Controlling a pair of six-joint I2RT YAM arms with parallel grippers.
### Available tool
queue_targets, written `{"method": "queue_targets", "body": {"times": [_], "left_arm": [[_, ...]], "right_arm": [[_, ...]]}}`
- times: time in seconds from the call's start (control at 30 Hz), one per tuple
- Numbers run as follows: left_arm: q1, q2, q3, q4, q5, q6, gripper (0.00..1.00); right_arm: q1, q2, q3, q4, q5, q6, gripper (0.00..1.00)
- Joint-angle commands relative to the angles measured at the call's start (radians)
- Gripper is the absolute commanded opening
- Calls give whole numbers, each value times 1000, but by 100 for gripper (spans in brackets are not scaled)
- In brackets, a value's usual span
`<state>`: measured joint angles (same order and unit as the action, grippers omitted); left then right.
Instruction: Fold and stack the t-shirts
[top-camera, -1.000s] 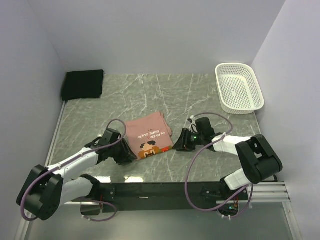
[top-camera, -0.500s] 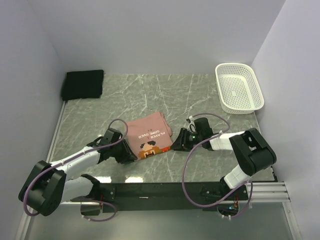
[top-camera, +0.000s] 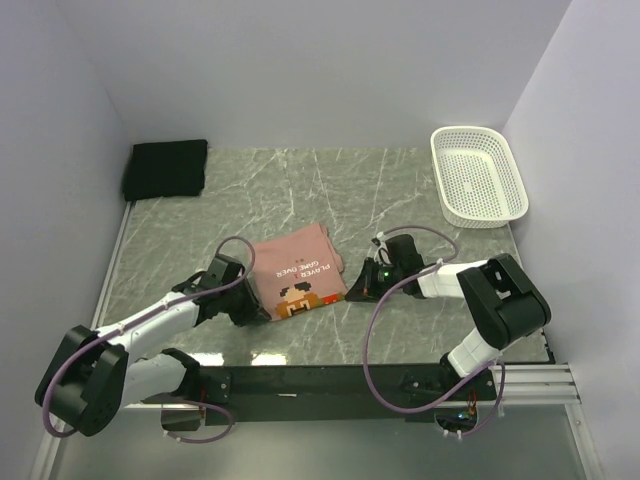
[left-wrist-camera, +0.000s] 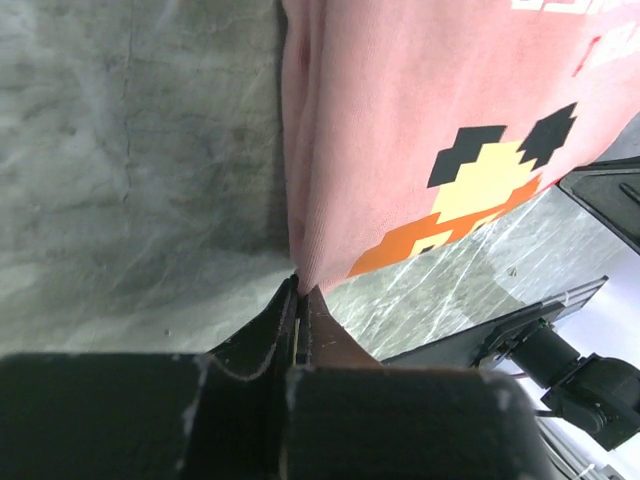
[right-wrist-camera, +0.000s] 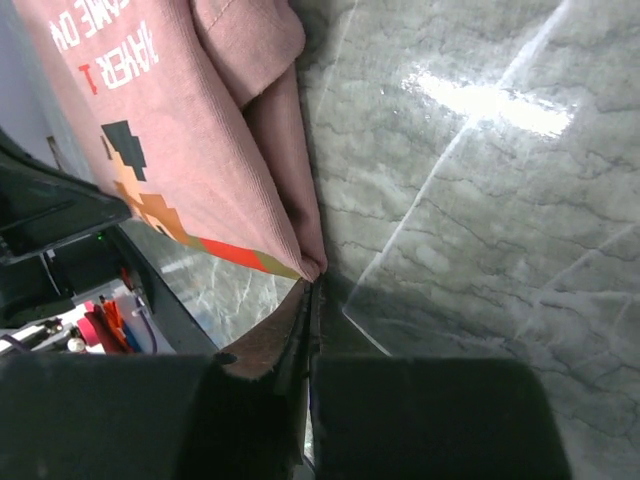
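The folded salmon-pink t-shirt (top-camera: 297, 268) lies mid-table with its cartoon print up. My left gripper (top-camera: 262, 312) sits at its near-left corner. In the left wrist view the left gripper (left-wrist-camera: 298, 288) is shut, with the corner of the pink t-shirt (left-wrist-camera: 400, 120) pinched at the jaw tips. My right gripper (top-camera: 352, 290) sits at the near-right corner. In the right wrist view the right gripper (right-wrist-camera: 314, 282) is shut on the corner of the pink t-shirt (right-wrist-camera: 200, 150). The folded black t-shirt (top-camera: 166, 168) lies at the back left, apart from both arms.
A white mesh basket (top-camera: 477, 175) stands at the back right by the wall. Walls close the table at the left, back and right. The marble table (top-camera: 330, 190) shows bare between the pink t-shirt and the back wall.
Both grippers have gone from open to shut on the pink t-shirt's near corners. The right arm has edged slightly toward the shirt. The shirt itself lies as before.
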<state>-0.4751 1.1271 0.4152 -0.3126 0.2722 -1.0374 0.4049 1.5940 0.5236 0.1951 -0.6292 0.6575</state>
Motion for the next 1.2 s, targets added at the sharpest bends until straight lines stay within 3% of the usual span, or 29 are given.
{"method": "queue_targets", "body": {"times": [0.0, 0.2, 0.3, 0.4, 0.47, 0.6, 0.8, 0.93, 1.17], "left_arm": [[-3, -35, 57, -138, -76, 19, 1], [-3, -58, 62, -244, -116, 30, 2], [-3, -58, 37, -214, -82, 23, 10], [-3, -81, 36, -209, -68, 4, 24], [-3, -111, 54, -236, -83, -1, 35], [-3, -177, 106, -299, -152, -22, 41], [107, -207, 180, -338, -203, 61, 71], [272, -156, 212, -349, -202, 169, 83], [452, -87, 312, -332, -166, 307, 99]], "right_arm": [[-11, -20, 36, -98, 92, -65, 0], [-15, -65, 59, -184, 143, -113, 0], [-14, -74, 67, -215, 132, -127, 1], [-15, -107, 81, -255, 123, -139, 23], [-12, -138, 88, -288, 129, -142, 29], [32, -230, 151, -356, 184, -176, 36], [325, -229, 327, -491, 459, -284, 43], [506, -172, 412, -494, 551, -334, 47], [768, 27, 625, -597, 772, -432, 53]]}}
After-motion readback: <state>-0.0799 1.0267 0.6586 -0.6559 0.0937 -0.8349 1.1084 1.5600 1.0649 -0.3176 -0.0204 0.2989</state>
